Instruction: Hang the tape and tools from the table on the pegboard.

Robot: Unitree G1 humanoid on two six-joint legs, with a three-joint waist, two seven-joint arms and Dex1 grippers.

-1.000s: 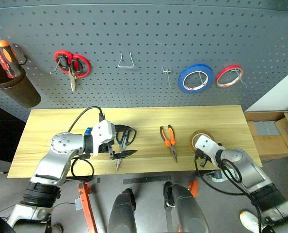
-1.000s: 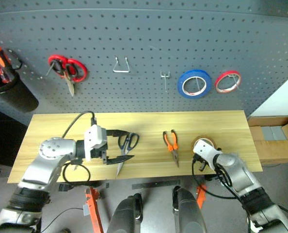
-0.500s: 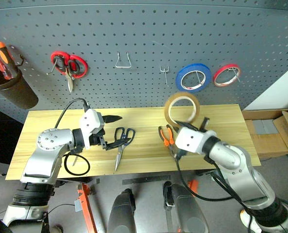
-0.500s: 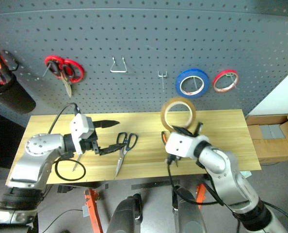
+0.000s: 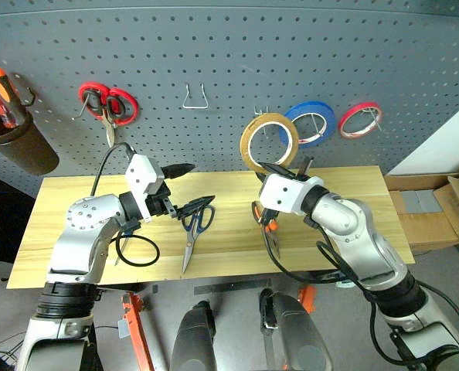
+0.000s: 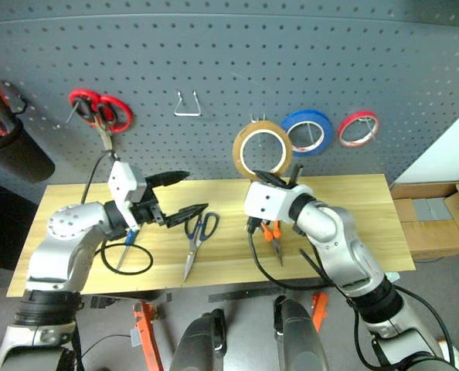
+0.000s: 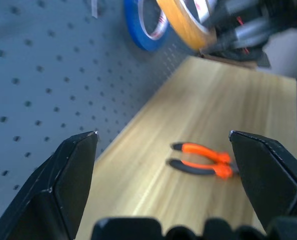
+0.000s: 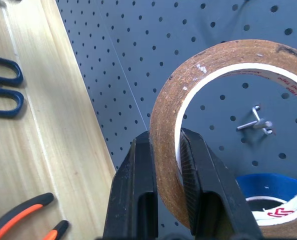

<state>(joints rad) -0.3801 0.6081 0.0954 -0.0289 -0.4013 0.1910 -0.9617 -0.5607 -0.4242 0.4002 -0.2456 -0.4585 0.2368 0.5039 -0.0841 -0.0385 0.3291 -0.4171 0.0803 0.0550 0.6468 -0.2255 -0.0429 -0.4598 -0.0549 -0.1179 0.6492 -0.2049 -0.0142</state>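
Place: a workshop or tool bench.
Wall: dark grey perforated pegboard (image 5: 237, 54) with metal hooks (image 5: 199, 98), hung with red-handled scissors (image 5: 108, 106) and a blue tape roll (image 5: 316, 122).
Bench: light yellow wooden tabletop (image 5: 345, 201) carrying orange-and-black needle-nose pliers (image 7: 201, 159).

Tan tape (image 5: 269, 142) upright before pegboard (image 5: 229, 69) — scissors (image 5: 195, 229), pliers (image 5: 266, 226), screwdriver (image 6: 127, 246) flat on table (image 5: 345, 205)
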